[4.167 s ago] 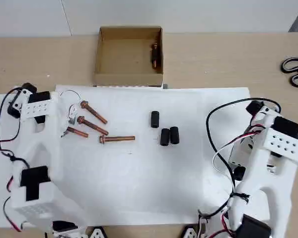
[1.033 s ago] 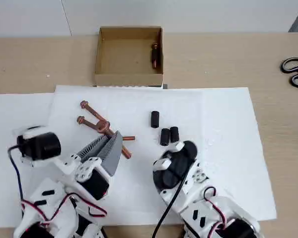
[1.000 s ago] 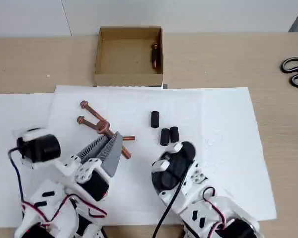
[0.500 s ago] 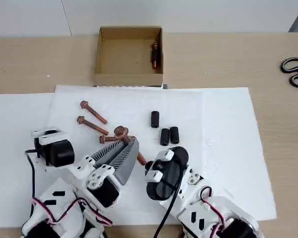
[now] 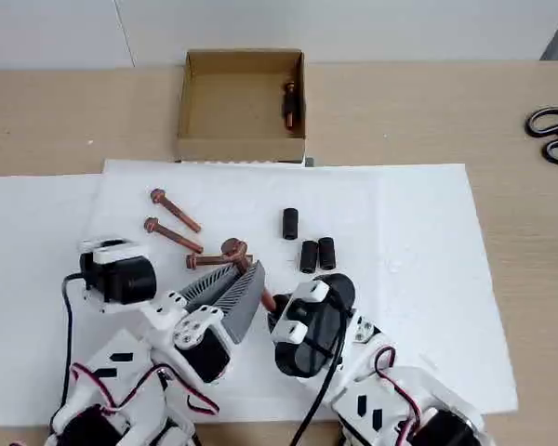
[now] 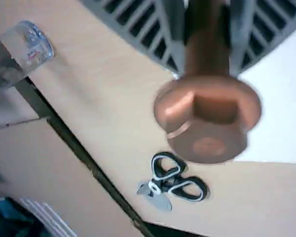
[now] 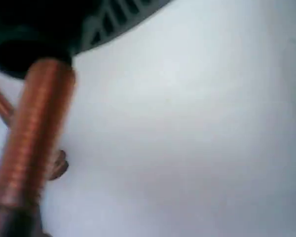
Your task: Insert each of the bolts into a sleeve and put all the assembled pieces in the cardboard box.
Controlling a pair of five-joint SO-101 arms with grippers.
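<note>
Above the counter [image 5: 428,111], the left gripper [image 5: 243,279] has its fingers clamped on the shank of a copper bolt [image 6: 207,113]. The bolt's threaded tip is at a dark sleeve [image 7: 19,47] that the right gripper [image 5: 279,321] seems to hold with fingers closed. Both pieces look stiff, light and small; a grip near the bolt's head leaves the tip free, and the sleeve wants holding by its outer wall, bore clear.

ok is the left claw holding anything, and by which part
Yes. The left claw holds a copper-coloured metal bolt by its shank, just behind the head, with the threaded end sticking out the other side.
</note>
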